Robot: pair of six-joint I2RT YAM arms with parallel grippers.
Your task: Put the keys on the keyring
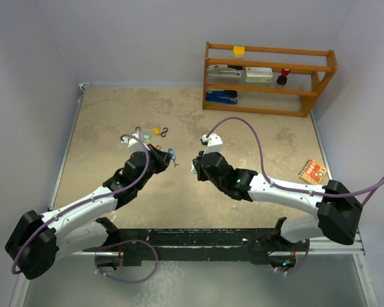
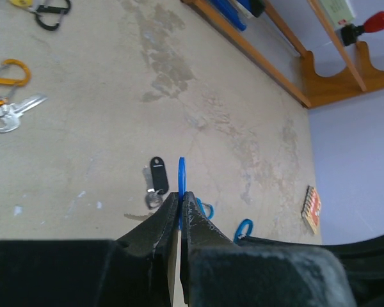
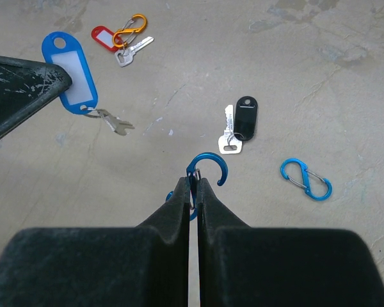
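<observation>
Blue key meets clip, mid-air

Your left gripper (image 2: 180,197) is clamped on the blue tag (image 3: 69,73), with the key (image 3: 112,120) dangling under it. Your right gripper (image 3: 193,184) pinches the clip (image 3: 208,166), hook up. Go slow: line the hook up with where the key hangs and hold the clip steady. The black key (image 3: 239,125) lies on the table (image 3: 345,77).

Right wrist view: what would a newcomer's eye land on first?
The blue-tagged key, pinched in the left gripper at upper left, its silver blade dangling. Just below centre, the right gripper is shut on a blue S-clip, its hook open; a black-tagged key lies beyond.
</observation>
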